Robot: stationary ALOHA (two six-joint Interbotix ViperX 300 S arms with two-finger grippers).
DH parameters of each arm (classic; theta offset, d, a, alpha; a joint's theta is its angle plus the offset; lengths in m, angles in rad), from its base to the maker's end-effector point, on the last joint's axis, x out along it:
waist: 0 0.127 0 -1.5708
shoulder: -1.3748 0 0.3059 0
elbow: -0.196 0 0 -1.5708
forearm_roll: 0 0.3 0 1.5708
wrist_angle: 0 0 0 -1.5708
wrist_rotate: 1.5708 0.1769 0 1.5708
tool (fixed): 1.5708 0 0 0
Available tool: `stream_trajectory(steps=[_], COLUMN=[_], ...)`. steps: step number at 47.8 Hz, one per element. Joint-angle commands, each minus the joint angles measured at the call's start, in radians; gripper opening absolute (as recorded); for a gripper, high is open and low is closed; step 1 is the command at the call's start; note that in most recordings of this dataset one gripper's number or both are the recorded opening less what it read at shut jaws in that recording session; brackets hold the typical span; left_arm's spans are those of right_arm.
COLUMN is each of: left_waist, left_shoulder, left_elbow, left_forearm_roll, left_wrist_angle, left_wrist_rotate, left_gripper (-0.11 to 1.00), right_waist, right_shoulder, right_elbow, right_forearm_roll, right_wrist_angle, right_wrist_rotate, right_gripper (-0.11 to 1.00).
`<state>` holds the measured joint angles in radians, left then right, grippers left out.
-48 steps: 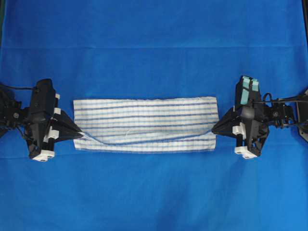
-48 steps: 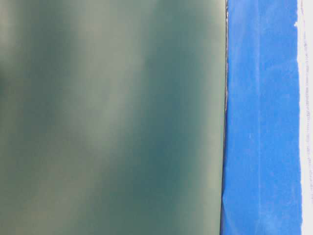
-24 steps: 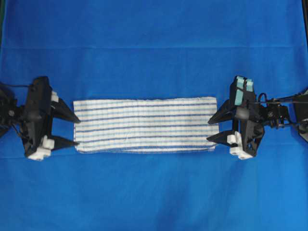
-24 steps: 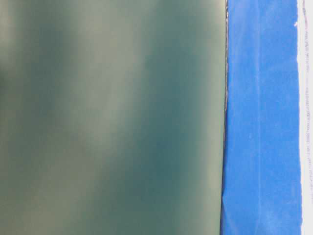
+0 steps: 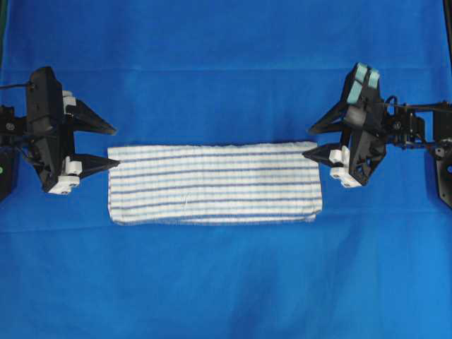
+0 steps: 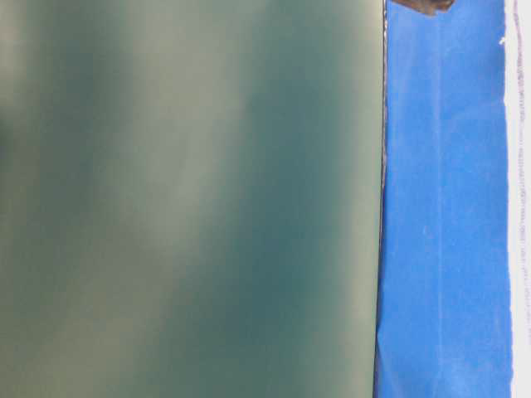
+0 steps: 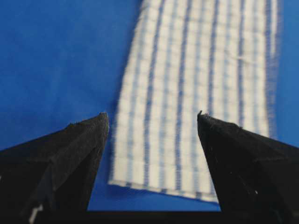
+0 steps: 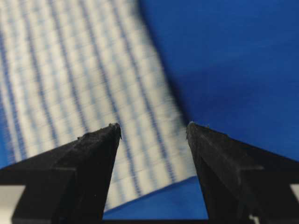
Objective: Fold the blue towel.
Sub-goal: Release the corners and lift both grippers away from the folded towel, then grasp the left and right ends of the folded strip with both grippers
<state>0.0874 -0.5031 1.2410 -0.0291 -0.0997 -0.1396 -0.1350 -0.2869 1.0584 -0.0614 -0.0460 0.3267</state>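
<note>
The blue towel (image 5: pixel 215 183), white with thin dark-blue stripes, lies flat as a long folded band across the middle of the table. My left gripper (image 5: pixel 116 147) is open just off the towel's far left corner, holding nothing. My right gripper (image 5: pixel 306 143) is open at the far right corner, also holding nothing. In the left wrist view the towel's (image 7: pixel 196 93) short end lies below and between the spread fingers of the gripper (image 7: pixel 153 114). In the right wrist view the towel (image 8: pixel 79 79) shows blurred under the open gripper (image 8: pixel 153 124).
A plain bright-blue covering (image 5: pixel 226 63) spreads over the whole table. The table-level view is mostly filled by a blurred grey-green surface (image 6: pixel 191 199). A strip of the blue covering (image 6: pixel 444 207) shows at its right, with a dark arm part (image 6: pixel 423 4) at the top edge.
Both grippers have opened and let go of the towel's ends, then moved toward the far side. The towel's near sag has settled and it now lies flat.
</note>
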Motion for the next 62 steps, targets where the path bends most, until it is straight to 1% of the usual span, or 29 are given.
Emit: stream_trajectory(steps=[1, 7, 12, 20, 30, 40, 52, 56, 59, 62], left_waist=[0.008, 0.008, 0.008, 0.008, 0.012, 0.017, 0.028, 0.028, 0.028, 0.028], left_shoulder=[0.006, 0.032, 0.081, 0.198, 0.318, 0.333, 0.331, 0.333, 0.333, 0.333], left_elbow=[-0.015, -0.011, -0.003, -0.002, -0.018, -0.018, -0.017, -0.02, -0.021, -0.023], left_forearm_roll=[0.003, 0.003, 0.002, 0.002, 0.0, -0.002, -0.002, -0.002, -0.002, -0.002], left_wrist_angle=[-0.009, -0.026, -0.072, -0.149, -0.172, -0.169, -0.152, -0.129, -0.109, -0.089], left_wrist_rotate=[0.002, 0.0, 0.0, 0.0, 0.0, 0.0, 0.0, -0.002, -0.002, -0.002], left_gripper=[0.69, 0.69, 0.69, 0.69, 0.69, 0.69, 0.67, 0.61, 0.47, 0.3], right_waist=[-0.006, -0.006, -0.006, -0.009, -0.021, -0.026, -0.034, -0.032, -0.034, -0.032], right_shoulder=[-0.012, 0.0, 0.035, 0.107, 0.198, 0.244, 0.252, 0.252, 0.252, 0.25], right_elbow=[-0.008, -0.006, -0.008, -0.017, -0.026, -0.026, -0.02, -0.02, -0.021, -0.021], right_forearm_roll=[-0.009, -0.009, -0.009, -0.009, -0.008, -0.006, -0.005, -0.008, -0.009, -0.009], right_wrist_angle=[-0.002, 0.0, -0.002, -0.011, -0.046, -0.061, -0.067, -0.066, -0.063, -0.06], right_wrist_rotate=[-0.003, -0.003, -0.003, -0.003, -0.003, -0.003, -0.003, -0.003, -0.003, -0.005], right_gripper=[0.63, 0.63, 0.63, 0.63, 0.63, 0.63, 0.63, 0.61, 0.57, 0.46])
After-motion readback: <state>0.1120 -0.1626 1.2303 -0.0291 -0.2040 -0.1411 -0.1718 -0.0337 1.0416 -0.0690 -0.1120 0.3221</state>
